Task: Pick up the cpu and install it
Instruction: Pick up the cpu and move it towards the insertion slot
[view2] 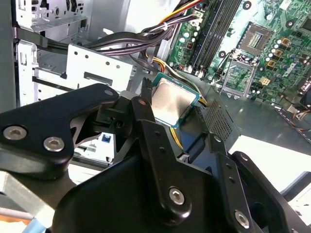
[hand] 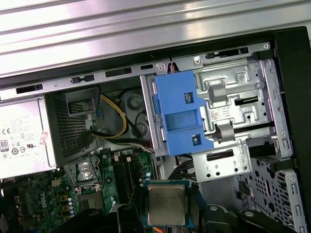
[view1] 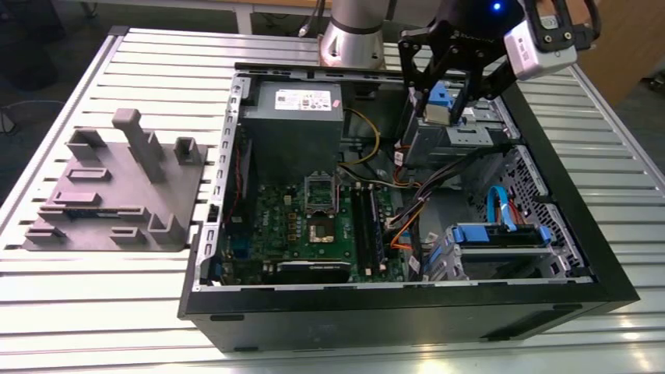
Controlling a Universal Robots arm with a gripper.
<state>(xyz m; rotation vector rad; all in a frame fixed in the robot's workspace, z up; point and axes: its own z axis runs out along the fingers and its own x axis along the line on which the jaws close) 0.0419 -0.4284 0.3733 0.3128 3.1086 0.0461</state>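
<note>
The cpu (view2: 172, 101), a small flat square chip with a silver-grey top and thin teal rim, is held edge-on between my gripper's black fingers (view2: 140, 108). My gripper (view2: 170, 110) is shut on it. In the first wrist view the cpu (hand: 166, 203) hangs above the inside of the open computer case, with the gripper (hand: 167, 217) around it. In the exterior view my gripper (view1: 454, 95) hovers over the case's far right corner, above the drive cage. The open socket (view1: 321, 226) on the green motherboard lies lower, toward that view's left; it also shows as the socket (view2: 257, 34) and the socket (hand: 87, 172).
A grey power-supply box (view1: 299, 101) sits at the case's far side. A blue drive bracket (hand: 177, 114) and a metal drive cage (hand: 233, 111) lie under my gripper. Cable bundles (view2: 131, 41) run near the memory sticks (view1: 364, 226). A grey fixture (view1: 114, 187) stands on the slatted table.
</note>
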